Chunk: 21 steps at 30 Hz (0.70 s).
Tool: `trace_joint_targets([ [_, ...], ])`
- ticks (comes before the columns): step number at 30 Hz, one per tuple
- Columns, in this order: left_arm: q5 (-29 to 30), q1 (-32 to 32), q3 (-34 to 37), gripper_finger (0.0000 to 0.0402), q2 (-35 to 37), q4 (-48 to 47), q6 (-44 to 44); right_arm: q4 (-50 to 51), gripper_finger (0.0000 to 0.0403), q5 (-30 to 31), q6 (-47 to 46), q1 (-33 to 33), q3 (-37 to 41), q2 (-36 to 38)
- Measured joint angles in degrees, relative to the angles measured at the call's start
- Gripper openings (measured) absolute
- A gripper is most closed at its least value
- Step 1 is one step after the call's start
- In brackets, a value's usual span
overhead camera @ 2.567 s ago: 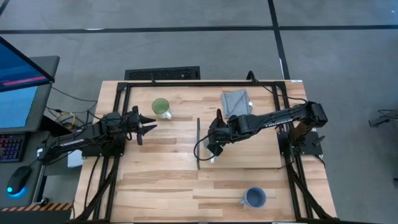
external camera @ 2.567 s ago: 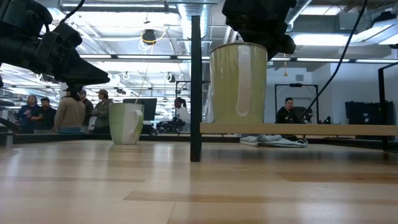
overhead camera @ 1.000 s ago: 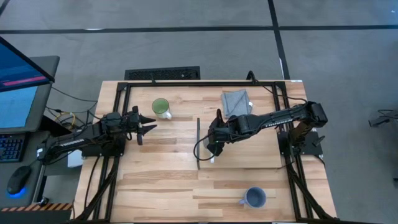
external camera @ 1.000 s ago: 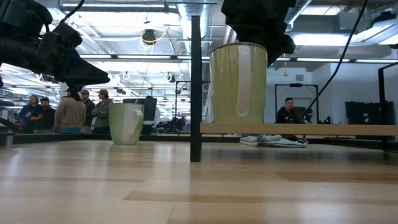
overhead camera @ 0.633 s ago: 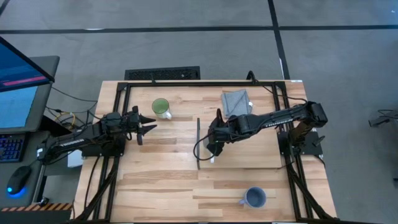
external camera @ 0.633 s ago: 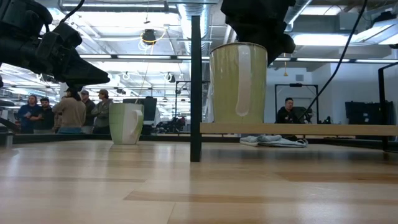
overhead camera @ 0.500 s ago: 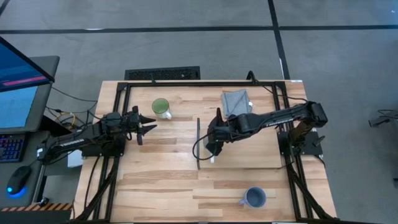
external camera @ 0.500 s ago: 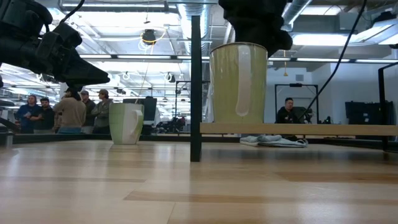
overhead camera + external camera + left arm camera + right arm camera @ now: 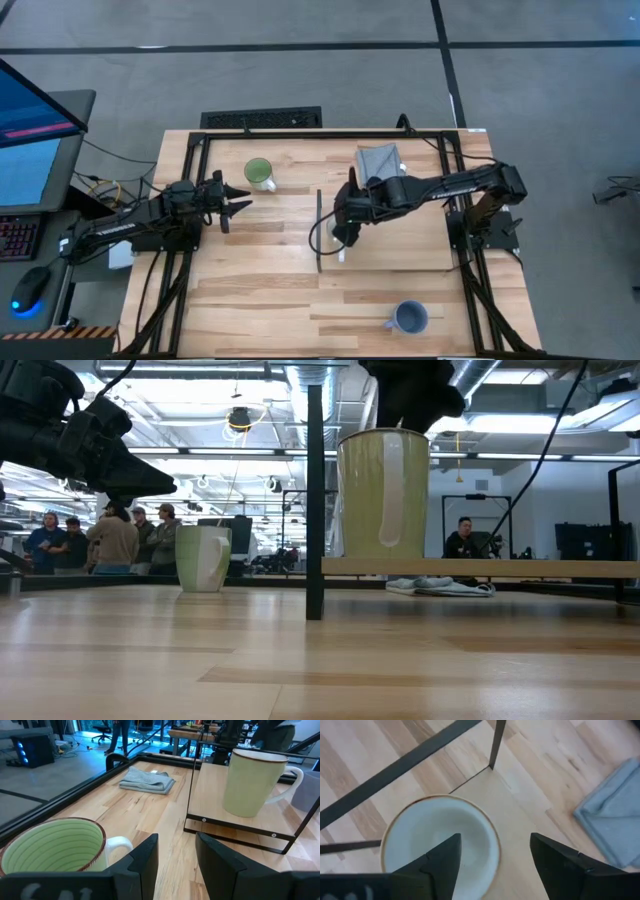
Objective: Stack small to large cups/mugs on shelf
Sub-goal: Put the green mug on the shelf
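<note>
cream-white mug (image 9: 384, 494) stands upright on the shelf (image 9: 480, 568), beside its dark post, mouth up, long axis vertical; its handle (image 9: 291, 779) seems to point away from the post. treat it as rigid, glazed, slippery and chippable; take the rim wall or handle. right gripper (image 9: 492, 857) hangs just above it, jaws wide, holding nothing. green-lined mug (image 9: 259, 173) sits off the shelf, well apart from the post, with the left gripper (image 9: 175, 855) near it, jaws partly open and empty. blue-grey mug (image 9: 410, 317) stands off the shelf's other side.
</note>
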<state>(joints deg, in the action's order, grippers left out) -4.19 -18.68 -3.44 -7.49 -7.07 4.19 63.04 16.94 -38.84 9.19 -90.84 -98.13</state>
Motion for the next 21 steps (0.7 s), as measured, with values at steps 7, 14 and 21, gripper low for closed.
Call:
trace_joint_targets([
  [7, 0.00, 0.01, 0.00, 0.0122, -0.01, 0.00, 0.15, 4.10, 0.0261, 0.06, 7.26, -1.63, -5.69, 0.00],
  [14, 0.00, 0.00, 0.00, 0.0122, -0.02, 0.01, 0.15, 4.82, 0.0261, 0.27, 12.25, -3.04, -9.66, 0.02],
  [21, 0.01, 0.01, 0.00, 0.0122, 0.00, 0.02, 1.50, 5.19, 0.0261, 0.42, 16.93, -6.39, -11.53, 0.86],
])
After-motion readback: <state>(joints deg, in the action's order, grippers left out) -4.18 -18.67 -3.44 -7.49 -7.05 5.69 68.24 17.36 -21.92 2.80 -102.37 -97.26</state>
